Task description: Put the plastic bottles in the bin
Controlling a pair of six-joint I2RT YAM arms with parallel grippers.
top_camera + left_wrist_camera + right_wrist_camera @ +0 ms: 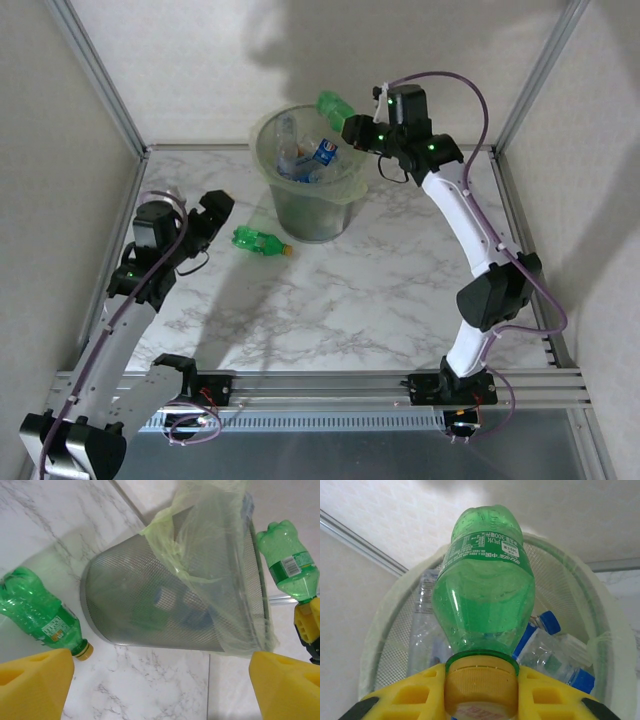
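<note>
Bottle (pixel 482 580) in R tool (pixel 481 692) above bin (pixel 570 600)

white counter (pixel 400 290) veined grey. bin (pixel 318 215) grey mesh, liner (pixel 342 188) pale green. bottle at its 8 o'clock (pixel 258 241) green, yellow cap; raised bottle (pixel 485 585) likewise. bottles inside (pixel 555 650) seemingly clear, blue-capped. right end effector (pixel 481 700) pads (pixel 410 697) yellow.

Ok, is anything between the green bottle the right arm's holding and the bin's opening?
Nothing visible does. The green bottle hangs at the bin's open mouth, with only clear bottles already inside beneath it.
</note>
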